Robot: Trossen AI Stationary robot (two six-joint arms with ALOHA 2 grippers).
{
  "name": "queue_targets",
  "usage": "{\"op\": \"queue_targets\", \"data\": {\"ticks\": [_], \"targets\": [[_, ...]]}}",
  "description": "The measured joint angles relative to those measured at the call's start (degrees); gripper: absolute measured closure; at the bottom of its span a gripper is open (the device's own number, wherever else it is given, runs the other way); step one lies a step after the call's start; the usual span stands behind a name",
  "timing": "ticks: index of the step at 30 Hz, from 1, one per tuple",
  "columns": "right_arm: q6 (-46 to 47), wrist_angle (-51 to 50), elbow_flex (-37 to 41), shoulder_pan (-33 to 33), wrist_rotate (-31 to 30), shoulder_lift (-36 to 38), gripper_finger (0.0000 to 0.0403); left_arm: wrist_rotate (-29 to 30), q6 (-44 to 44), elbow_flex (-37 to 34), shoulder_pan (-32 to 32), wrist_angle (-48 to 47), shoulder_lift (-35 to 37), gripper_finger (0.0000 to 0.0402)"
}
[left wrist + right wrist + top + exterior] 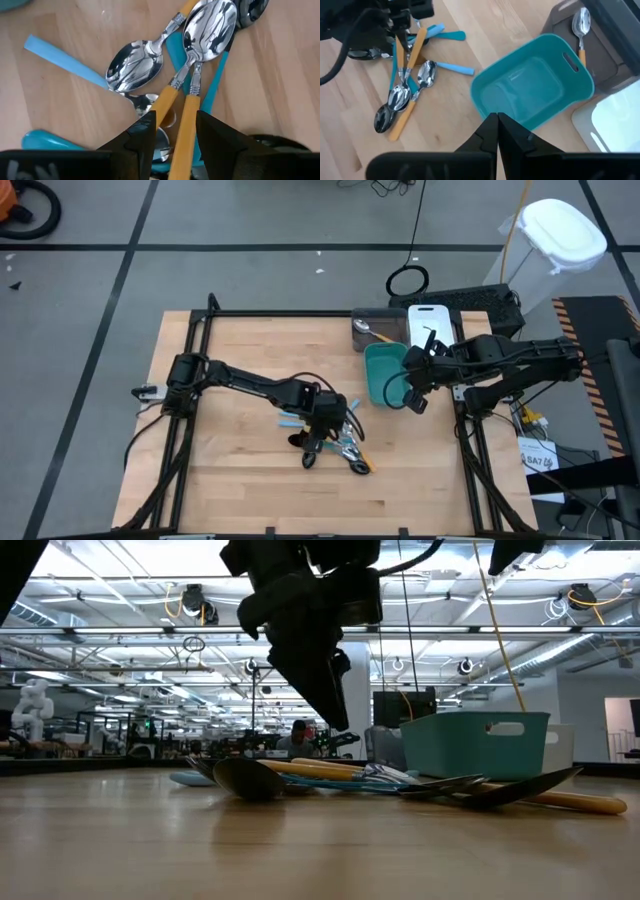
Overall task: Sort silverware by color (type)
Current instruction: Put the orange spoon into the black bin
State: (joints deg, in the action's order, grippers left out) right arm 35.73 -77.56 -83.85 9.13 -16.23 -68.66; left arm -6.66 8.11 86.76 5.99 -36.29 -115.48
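Left gripper sits low over the silverware pile, fingers parted narrowly astride an orange-handled spoon; I cannot confirm they touch it. I see the pile on the table, beside the teal bin: orange-handled spoons crossed over blue-handled pieces, a teal-handled spoon at the pile's end. One orange-handled spoon lies in the gray bin beyond the teal bin. Right gripper hangs above the teal bin's near edge, fingers closed, empty.

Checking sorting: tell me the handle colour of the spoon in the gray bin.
Orange, on the spoon in the gray bin; right wrist view.
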Motion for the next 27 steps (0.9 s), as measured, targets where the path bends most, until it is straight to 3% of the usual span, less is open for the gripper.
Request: {"op": "queue_targets", "data": {"ticks": [11,16,27], "targets": [[0.3,0.1,0.0,0.0,-0.2,0.0,0.0399,0.7,12.1,0.0,0.0,-0.5,-3.4,0.0261],[0.9,0.0,0.0,0.0,-1.9,0.0,0.0399,3.5,12.8,0.0,-0.1,0.0,-4.2,0.0261],[0.1,0.1,0.0,0.0,-3.4,0.0,0.0399,3.5,16.0,0.0,-0.1,1.1,-5.0,0.0261]]}}
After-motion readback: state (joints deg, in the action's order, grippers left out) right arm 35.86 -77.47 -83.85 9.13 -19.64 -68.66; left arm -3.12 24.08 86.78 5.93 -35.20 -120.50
